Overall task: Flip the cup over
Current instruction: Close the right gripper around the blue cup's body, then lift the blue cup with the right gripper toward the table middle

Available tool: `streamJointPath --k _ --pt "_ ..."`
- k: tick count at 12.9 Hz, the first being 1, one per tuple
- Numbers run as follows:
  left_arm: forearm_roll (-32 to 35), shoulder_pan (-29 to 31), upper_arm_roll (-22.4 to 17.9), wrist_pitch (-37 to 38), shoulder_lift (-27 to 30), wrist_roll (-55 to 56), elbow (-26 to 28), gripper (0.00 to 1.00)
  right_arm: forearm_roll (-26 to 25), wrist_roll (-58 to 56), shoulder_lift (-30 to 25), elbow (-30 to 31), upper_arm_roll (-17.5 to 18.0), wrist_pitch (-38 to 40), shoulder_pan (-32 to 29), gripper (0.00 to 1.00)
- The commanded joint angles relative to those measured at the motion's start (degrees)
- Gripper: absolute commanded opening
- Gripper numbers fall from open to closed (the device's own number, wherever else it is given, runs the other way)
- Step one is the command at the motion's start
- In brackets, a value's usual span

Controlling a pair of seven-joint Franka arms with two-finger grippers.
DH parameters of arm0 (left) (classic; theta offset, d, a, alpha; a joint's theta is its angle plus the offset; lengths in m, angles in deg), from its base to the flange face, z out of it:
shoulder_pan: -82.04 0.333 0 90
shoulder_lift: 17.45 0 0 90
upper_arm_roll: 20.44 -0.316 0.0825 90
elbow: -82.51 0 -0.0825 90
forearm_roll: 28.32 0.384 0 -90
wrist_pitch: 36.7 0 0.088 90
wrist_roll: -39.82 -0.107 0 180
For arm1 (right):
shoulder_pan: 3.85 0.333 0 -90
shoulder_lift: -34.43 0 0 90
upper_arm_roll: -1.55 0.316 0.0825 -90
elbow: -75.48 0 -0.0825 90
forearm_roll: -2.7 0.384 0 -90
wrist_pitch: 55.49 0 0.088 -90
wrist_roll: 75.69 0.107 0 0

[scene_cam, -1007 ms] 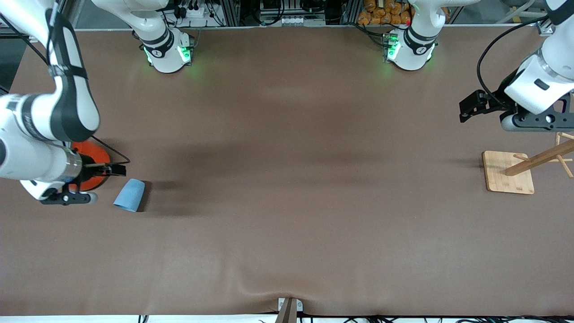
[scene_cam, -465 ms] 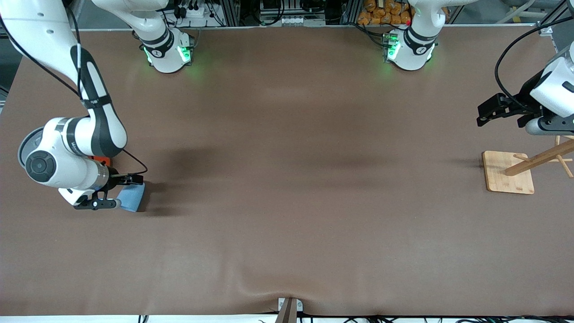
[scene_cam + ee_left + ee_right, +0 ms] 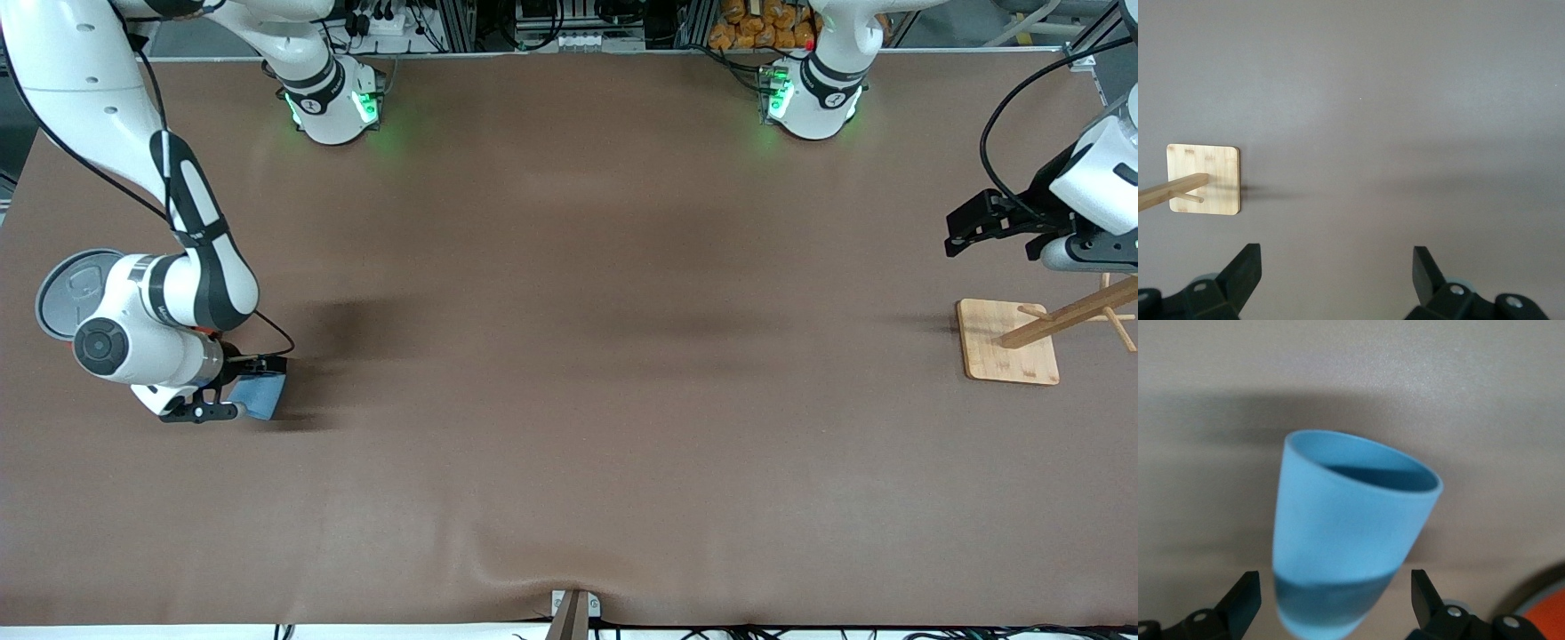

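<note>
The cup [image 3: 262,394] lies on its side on the bench [image 3: 569,400] at the right arm's end, at about eight o'clock in the front view. The right gripper [image 3: 240,388] has its jaws spread to either side of the cup, not yet pinching it; the wrist view shows the cup [image 3: 1351,533] between them, mouth pointing away. To do this well, the jaws should probably close gently on the mid-body (it looks like light plastic and could squirt out), then lift before turning it. Compared with a second ago, the right arm has come down to straddle the cup. The left gripper [image 3: 996,222], jaws spread and empty, waits above the wooden rack [image 3: 1009,342], having shifted slightly.
</note>
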Motion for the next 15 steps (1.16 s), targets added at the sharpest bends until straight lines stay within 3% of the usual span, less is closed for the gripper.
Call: streamJointPath --k 1,2,3,5,6,9,11,14,15 --pt "0.46 0.29 0.33 0.17 0.33 -0.20 -0.45 1.00 -0.29 -3.33 1.10 0.07 0.66 -2.03 -1.39 0.56" --pt "0.37 0.38 0.33 0.44 0.60 -0.19 -0.54 1.00 -0.29 -4.91 1.10 -0.02 0.66 -2.39 -1.39 0.44" --pt "-0.24 0.38 0.33 0.53 0.86 -0.19 -0.54 1.00 -0.20 -6.67 1.10 -0.19 0.66 -2.39 -1.39 0.42" --pt "0.45 0.38 0.33 2.01 2.00 -0.89 -0.45 1.00 -0.29 -13.15 0.93 -0.72 0.66 -2.39 -2.17 0.40" --pt "0.46 0.38 0.33 6.46 2.70 -0.81 -0.54 1.00 -0.20 -18.50 0.32 -0.98 0.75 -2.30 -2.79 0.40" --pt "0.19 0.55 0.24 7.21 1.40 -0.98 -1.23 1.00 -0.03 -28.54 0.05 -4.23 1.27 -1.95 -2.01 0.40" --pt "0.19 0.82 0.16 7.29 -0.10 -0.98 -2.91 1.00 -0.03 -32.95 0.05 -5.03 4.86 -1.77 -1.39 0.40" --pt "0.19 2.31 -0.02 6.60 -1.86 -1.24 -4.66 1.00 -0.03 -36.56 0.22 -4.77 13.99 -1.60 0.18 0.40" --pt "0.19 2.23 0.07 6.42 -2.65 -1.24 -5.71 1.00 -0.03 -36.48 0.22 -4.42 15.50 -1.08 2.28 0.40"
